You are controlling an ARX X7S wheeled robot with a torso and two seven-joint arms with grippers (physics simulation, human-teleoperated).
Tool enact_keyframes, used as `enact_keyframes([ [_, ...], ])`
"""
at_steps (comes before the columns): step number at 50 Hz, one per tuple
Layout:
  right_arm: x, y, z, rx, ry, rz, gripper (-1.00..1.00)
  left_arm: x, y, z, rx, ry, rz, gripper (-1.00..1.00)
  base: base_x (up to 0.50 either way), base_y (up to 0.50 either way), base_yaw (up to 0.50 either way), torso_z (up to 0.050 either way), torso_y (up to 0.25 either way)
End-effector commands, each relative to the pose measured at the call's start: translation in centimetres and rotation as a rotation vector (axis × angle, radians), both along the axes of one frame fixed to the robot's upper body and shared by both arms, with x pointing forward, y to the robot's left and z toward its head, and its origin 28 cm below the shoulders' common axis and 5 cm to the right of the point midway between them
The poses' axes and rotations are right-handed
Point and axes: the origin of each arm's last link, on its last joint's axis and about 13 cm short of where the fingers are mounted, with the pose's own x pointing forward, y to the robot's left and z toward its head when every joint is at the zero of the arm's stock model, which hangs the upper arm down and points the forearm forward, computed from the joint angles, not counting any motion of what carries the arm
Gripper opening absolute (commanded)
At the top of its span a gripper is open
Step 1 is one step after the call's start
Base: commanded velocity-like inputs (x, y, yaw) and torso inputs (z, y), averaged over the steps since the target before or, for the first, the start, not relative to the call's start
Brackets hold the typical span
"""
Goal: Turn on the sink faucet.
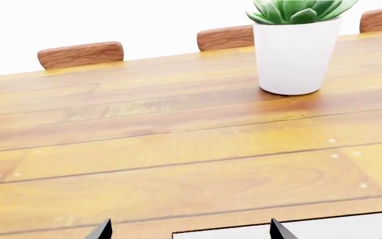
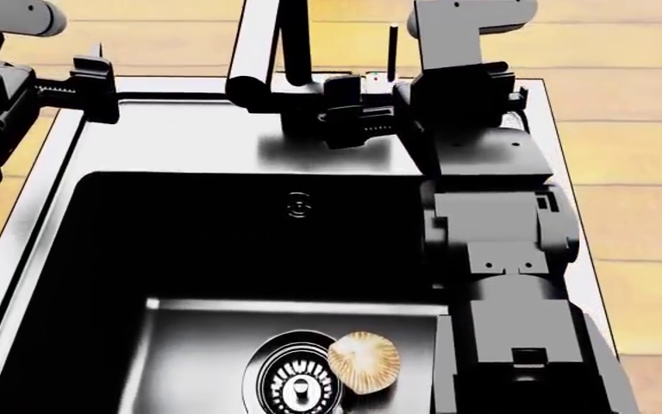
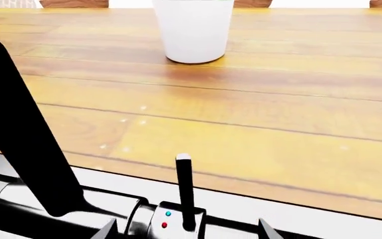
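Observation:
The sink faucet (image 2: 259, 53) stands on the far steel rim of the sink (image 2: 193, 142), with its thin upright lever (image 2: 392, 50) to the right of the spout. The basin is black, with an overflow fitting (image 2: 297, 204) and a chrome drain strainer (image 2: 296, 388). My right gripper (image 2: 377, 103) is open at the faucet's base. In the right wrist view the lever (image 3: 185, 189) rises between the gripper's (image 3: 187, 230) spread fingertips, untouched, beside the dark spout (image 3: 25, 134). My left gripper (image 2: 49, 86) is open and empty over the rim's far left corner; its tips (image 1: 187, 231) frame bare table and rim.
A ribbed tan shell-like object (image 2: 364, 362) lies in the basin beside the strainer. A white pot with a green succulent (image 1: 296, 52) stands on the wooden table (image 1: 177, 149) beyond the sink. Wooden chair backs (image 1: 80, 54) line the table's far edge.

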Motion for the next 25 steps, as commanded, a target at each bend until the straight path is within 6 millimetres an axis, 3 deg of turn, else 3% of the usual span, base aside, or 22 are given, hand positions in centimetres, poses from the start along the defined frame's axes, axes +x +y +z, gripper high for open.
enact_keyframes([
  [1,0.1,0.2,0.8,0.005,-0.036,-0.023,1.0,0.0,0.0,-0.1,-0.008,-0.002,0.006,1.0,0.0,0.0,0.0,0.005,-0.023],
  [13,0.3,0.3,2.1,-0.004,-0.07,-0.029,1.0,-0.1,0.2,-0.6,-0.024,0.004,0.014,1.0,0.0,0.0,0.0,0.0,0.0],
  [25,0.2,0.3,1.8,-0.005,-0.063,-0.048,1.0,-0.2,0.5,-0.8,-0.019,0.0,0.002,1.0,0.0,0.0,0.0,0.0,0.0],
])
